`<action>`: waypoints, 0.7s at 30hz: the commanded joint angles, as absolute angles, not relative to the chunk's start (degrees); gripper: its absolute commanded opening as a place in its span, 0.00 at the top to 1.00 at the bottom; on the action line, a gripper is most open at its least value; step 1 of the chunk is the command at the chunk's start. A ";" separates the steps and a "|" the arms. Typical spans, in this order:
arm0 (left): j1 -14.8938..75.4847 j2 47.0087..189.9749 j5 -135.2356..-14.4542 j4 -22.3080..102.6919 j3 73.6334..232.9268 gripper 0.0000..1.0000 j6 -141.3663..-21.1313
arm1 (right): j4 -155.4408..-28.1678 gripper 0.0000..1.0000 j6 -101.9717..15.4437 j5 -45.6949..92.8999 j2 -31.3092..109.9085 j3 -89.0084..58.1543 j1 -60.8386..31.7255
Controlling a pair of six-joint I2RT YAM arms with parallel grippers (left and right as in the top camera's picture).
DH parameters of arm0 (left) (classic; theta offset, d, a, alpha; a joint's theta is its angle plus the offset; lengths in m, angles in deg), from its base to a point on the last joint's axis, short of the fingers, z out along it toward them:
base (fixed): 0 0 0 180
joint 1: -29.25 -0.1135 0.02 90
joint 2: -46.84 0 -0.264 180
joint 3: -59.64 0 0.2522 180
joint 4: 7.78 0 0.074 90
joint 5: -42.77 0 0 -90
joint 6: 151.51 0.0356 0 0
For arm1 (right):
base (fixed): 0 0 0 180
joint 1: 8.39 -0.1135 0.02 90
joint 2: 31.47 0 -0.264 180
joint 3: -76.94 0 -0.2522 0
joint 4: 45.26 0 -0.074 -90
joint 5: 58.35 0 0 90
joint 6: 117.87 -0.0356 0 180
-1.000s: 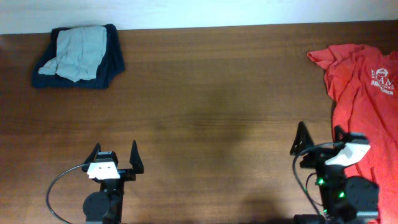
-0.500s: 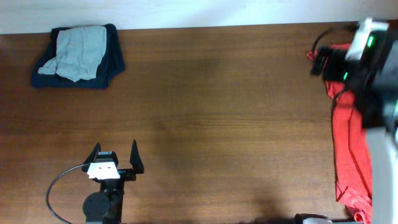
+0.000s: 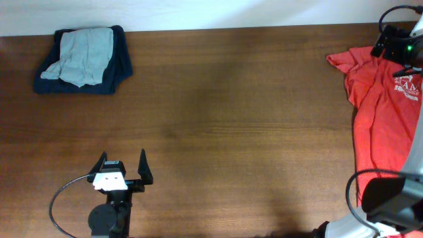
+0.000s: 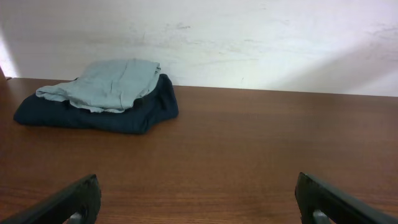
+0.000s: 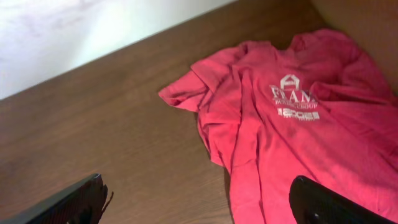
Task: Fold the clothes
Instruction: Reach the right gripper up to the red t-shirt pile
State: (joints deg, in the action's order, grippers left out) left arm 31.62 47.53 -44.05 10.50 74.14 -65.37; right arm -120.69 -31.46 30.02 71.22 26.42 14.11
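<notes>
While the red T-shirt lies wrinkled and not folded, the job looks to be only at its start: getting hold of the shirt.

From above, the right gripper is up by the far end of the shirt, and most of the cloth runs back from it toward the robot. Its jaws are hard to make out from here. The left gripper sits wide open with bare table in front of it. A folded pile of dark blue and grey cloth lies far ahead of it, a bit to its left. The red shirt is well apart from it, off to its right.

On the left wrist camera, the left gripper has its two fingers far apart with nothing between them. The folded pile is far ahead and to the left. No red shirt shows here.

On the right wrist camera, the right gripper is wide open and holds nothing. The red T-shirt lies ahead of it and to its right, white letters facing up, one sleeve poking out to the left.

I think the next move is to go down onto an edge of the shirt, pinch the cloth, and drag it toward the middle where both arms can reach.
</notes>
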 commanded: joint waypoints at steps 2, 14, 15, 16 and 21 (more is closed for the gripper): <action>31.27 47.21 -44.51 10.56 73.92 0.01 -64.45 | -119.14 0.01 -30.48 28.92 75.11 27.69 14.87; 31.27 47.21 -44.51 10.56 73.92 0.01 -64.45 | -107.09 0.09 -29.95 30.52 91.02 27.69 14.90; 31.27 47.21 -44.51 10.56 73.92 0.01 -64.45 | -106.20 0.10 -29.97 30.89 91.72 27.69 14.87; 31.27 47.21 -44.51 10.56 73.92 0.01 -64.45 | -105.28 0.12 -29.95 31.46 92.29 27.69 14.87; 31.27 47.21 -44.53 10.56 73.92 0.01 -64.45 | -101.96 0.28 -30.00 32.36 95.11 27.62 14.83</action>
State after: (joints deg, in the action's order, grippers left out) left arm 31.62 47.53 -44.05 10.50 74.14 -65.37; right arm -102.94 -30.11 30.98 93.76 26.79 14.72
